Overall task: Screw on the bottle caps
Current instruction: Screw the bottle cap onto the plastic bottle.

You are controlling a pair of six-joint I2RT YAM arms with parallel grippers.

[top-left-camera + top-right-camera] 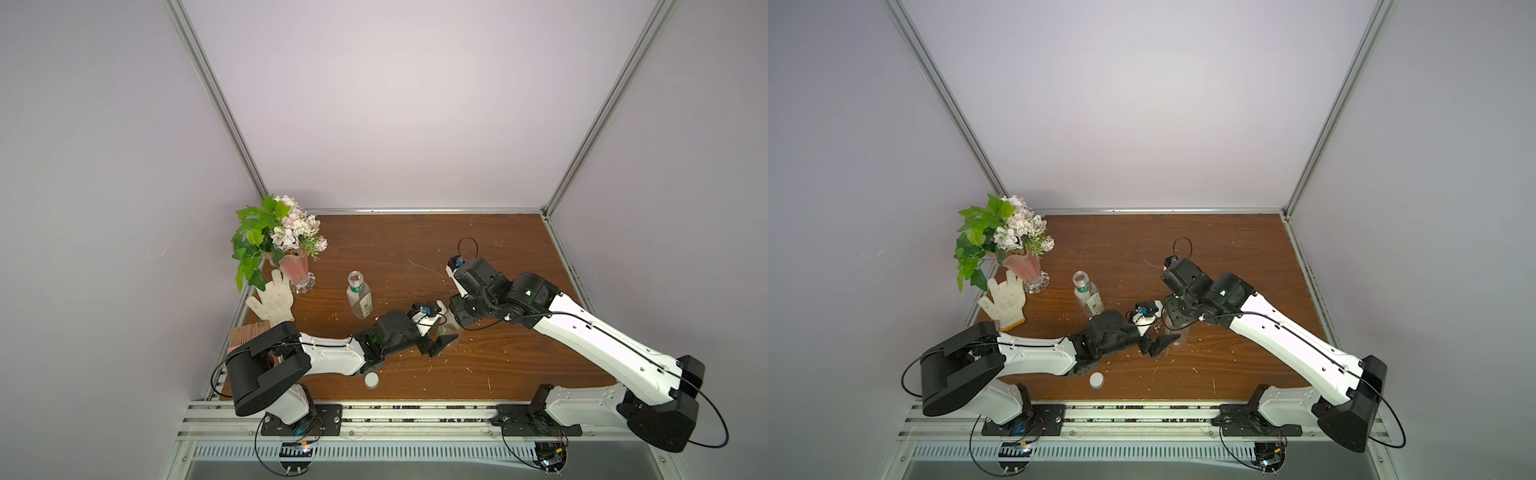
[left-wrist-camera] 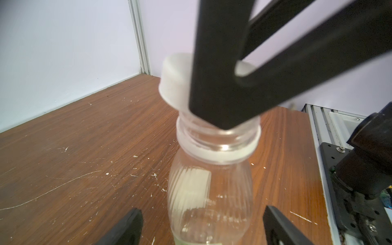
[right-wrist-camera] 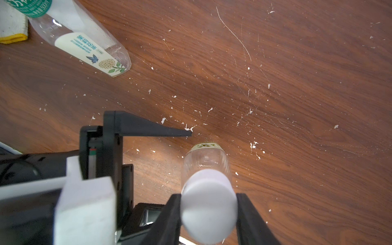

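Observation:
A labelled clear bottle (image 2: 210, 191) stands upright on the wooden table (image 1: 498, 249), between the two arms. My left gripper (image 2: 202, 213) is open around its lower body, with both fingers clear of the plastic. My right gripper (image 3: 209, 210) is shut on a white bottle cap (image 3: 209, 203), which is tilted just above the bottle's open neck (image 2: 218, 144). A second white cap (image 1: 372, 380) lies loose near the table's front edge. The other labelled bottle (image 1: 359, 297) stands uncapped left of centre in both top views.
A pink vase of flowers (image 1: 295, 266) and a white work glove (image 1: 272, 297) sit at the left edge. A pinkish block (image 1: 245, 332) lies beside the left arm's base. White flecks are scattered over the tabletop. Walls enclose three sides.

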